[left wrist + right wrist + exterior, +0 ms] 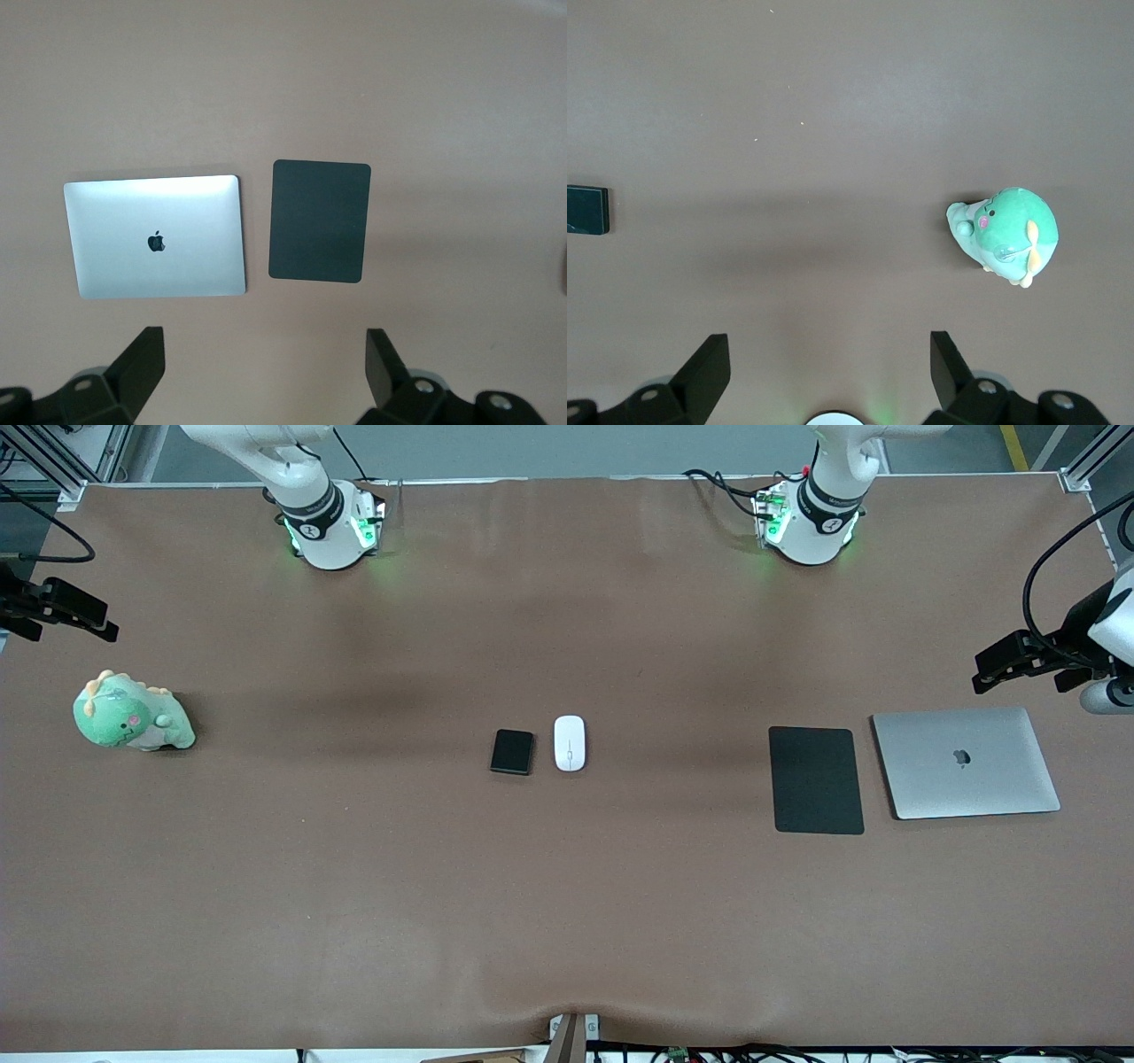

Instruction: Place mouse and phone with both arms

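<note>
The white mouse (569, 742) and the small black phone (513, 751) lie side by side at the middle of the table, the phone toward the right arm's end. One end of the phone (586, 210) shows at the edge of the right wrist view. My left gripper (997, 666) (264, 359) hangs open and empty over the left arm's end of the table, near the laptop. My right gripper (66, 613) (830, 363) hangs open and empty over the right arm's end, near the plush toy. Neither gripper touches anything.
A flat black pad (816, 779) (320, 221) lies beside a closed silver laptop (966, 762) (155, 236) toward the left arm's end. A green plush dinosaur (131, 713) (1007, 234) sits toward the right arm's end. Brown tabletop (567, 903) surrounds the mouse and phone.
</note>
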### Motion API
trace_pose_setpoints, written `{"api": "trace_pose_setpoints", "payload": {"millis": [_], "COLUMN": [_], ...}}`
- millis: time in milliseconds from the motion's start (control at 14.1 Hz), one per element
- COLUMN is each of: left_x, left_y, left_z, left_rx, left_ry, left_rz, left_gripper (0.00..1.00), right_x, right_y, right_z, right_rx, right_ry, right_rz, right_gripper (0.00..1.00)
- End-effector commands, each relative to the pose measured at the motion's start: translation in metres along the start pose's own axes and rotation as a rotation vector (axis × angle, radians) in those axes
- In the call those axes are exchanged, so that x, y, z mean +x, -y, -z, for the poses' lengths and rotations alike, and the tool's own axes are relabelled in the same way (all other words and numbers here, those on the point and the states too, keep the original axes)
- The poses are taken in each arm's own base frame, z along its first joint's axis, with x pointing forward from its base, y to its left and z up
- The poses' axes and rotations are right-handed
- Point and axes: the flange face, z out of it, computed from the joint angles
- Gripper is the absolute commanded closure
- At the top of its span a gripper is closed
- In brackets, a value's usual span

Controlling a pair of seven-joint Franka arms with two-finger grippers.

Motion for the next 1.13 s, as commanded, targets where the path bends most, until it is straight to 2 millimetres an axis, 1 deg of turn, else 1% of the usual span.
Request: {"api": "trace_pose_setpoints", "payload": {"millis": [0,71,495,778,849,920,1061], "left_x": [-0.008,-0.008,-0.007,-0.006,-0.007,-0.009,-0.012], "left_y": [-0.001,-0.003,-0.001,-0.005,-0.012,-0.031,-0.087], "left_z": [0.01,0.012,0.009,0.008,0.008,0.008,0.004], "left_rx": [-0.001,-0.005,-0.008,-0.013,-0.015,-0.019,-0.032], "left_ry": [-0.017,-0.019,-0.014,-0.012,-0.013,-0.013,-0.013], "left_rz": [-0.019,-0.01,-0.007,0.03,0.037,0.042,0.068], "left_gripper": [0.0,0.0,0.0,0.0,0.0,0.0,0.0], "right_x": [-0.002,-0.003,-0.001,0.001,0.001,0.002,0.001], "right_y": [-0.002,-0.002,-0.002,0.006,0.011,0.015,0.021], "right_z": [0.008,0.008,0.009,0.007,0.007,0.007,0.008], "right_rx": [0.015,0.016,0.013,0.016,0.015,0.013,0.011], "right_ry": [-0.008,-0.007,-0.017,-0.017,-0.015,-0.017,-0.018], "right_rz": [0.001,0.0,0.004,0.018,0.027,0.036,0.048], "right_gripper": [0.0,0.0,0.0,0.0,0.0,0.0,0.0]}}
